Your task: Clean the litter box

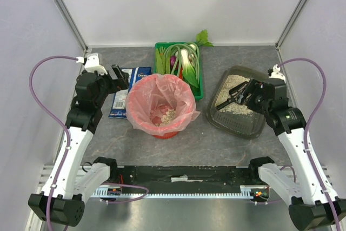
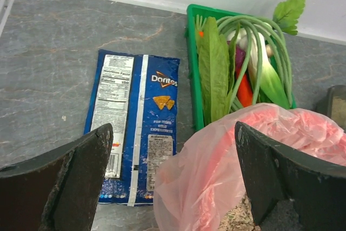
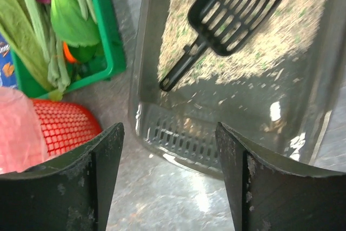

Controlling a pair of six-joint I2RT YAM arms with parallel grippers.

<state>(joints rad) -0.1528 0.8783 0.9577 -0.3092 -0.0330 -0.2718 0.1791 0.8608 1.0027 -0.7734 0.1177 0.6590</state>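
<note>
Scoop lies loose in the box

The litter box (image 1: pixel 238 124) sits right of the bin (image 1: pixel 133 106). The scoop (image 3: pixel 232 9) rests on its litter. Right gripper (image 3: pixel 167 133) hangs above it, jaws wide, empty; left gripper (image 2: pixel 173 133), left of the bin, gapes empty too

Count by kind, all views.

- Arms: 2 (left arm (image 1: pixel 75 133), right arm (image 1: pixel 297 144)).
- Grippers: 2, the left gripper (image 2: pixel 173 187) and the right gripper (image 3: pixel 167 182), with two fingers each.
- Purple cables: 2, one per arm.
- Table (image 1: pixel 216 147): 1.
- Litter box (image 1: pixel 240 125): 1.
- Scoop (image 3: pixel 238 9): 1.
- Bin (image 1: pixel 165 132): 1, with 1 pink bag (image 1: pixel 140 106).
- Crate (image 2: pixel 192 79): 1.
- Chip bag (image 2: pixel 135 128): 1.
- Vegetables in the crate: at least 2 orange pieces (image 2: pixel 244 91) and 1 purple piece (image 2: pixel 239 59). The green stalks and leaves overlap, so there is no reliable count.
</note>
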